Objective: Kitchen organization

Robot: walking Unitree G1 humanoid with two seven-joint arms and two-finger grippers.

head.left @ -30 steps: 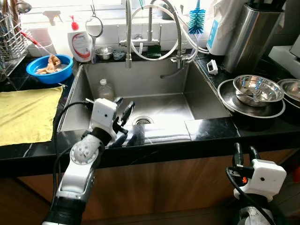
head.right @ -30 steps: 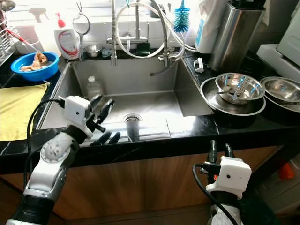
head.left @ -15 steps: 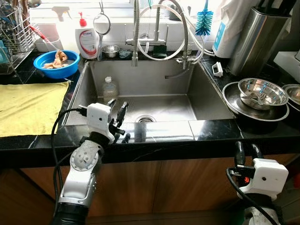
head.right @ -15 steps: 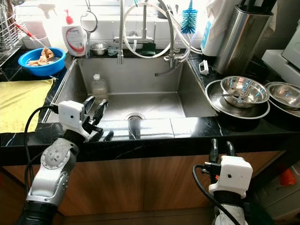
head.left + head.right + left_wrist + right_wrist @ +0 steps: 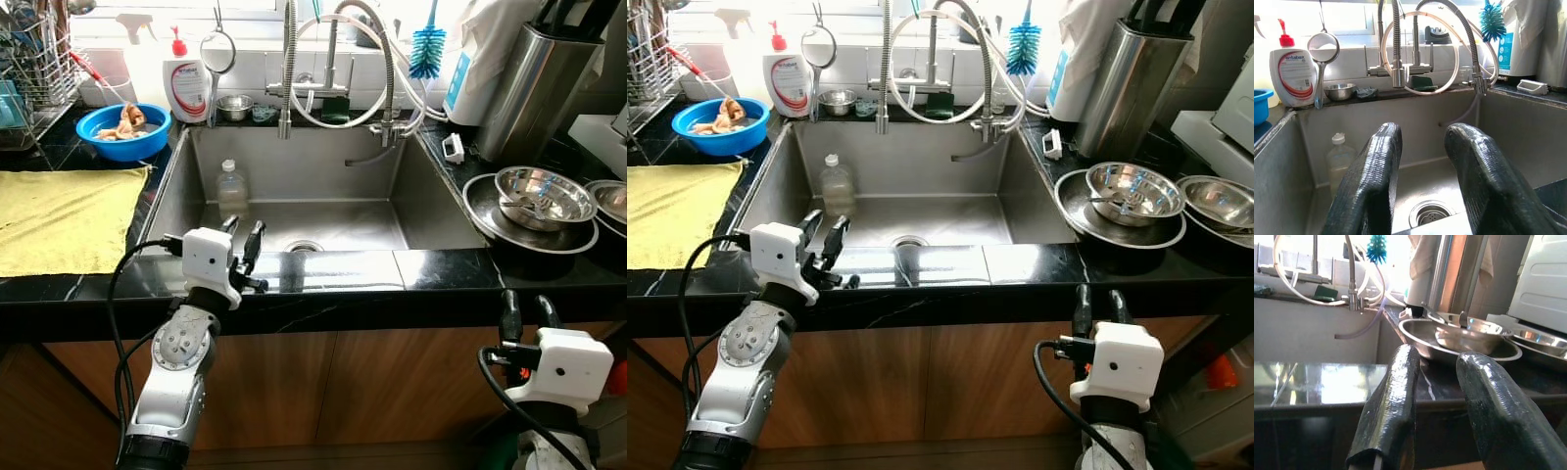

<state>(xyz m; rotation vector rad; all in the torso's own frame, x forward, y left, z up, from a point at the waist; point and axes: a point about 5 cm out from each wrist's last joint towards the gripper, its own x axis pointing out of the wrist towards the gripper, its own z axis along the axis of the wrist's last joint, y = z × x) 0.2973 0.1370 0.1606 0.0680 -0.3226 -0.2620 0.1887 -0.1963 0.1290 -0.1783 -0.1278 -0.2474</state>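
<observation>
we stand before the sink (image 5: pixel 186 191) with our left gripper (image 5: pixel 243 247) raised over its front rim, fingers (image 5: pixel 1374 181) parted a little and holding nothing. the likeliest thing to tidy, as we judge it, is the clear plastic bottle (image 5: pixel 231 189) standing upright in the basin's far left corner, beside the left wall and well apart from the drain (image 5: pixel 305 247). to take it well, we should reach forward and down, spread the fingers wider than the bottle's body, and close around its middle rather than its cap, keeping off the basin wall. our right gripper (image 5: pixel 524 315) is held in front of the counter, at about the height of its top, fingers (image 5: pixel 1391 401) narrowly apart and empty. steel bowls (image 5: pixel 544 193) sit stacked on the counter to the right.
</observation>
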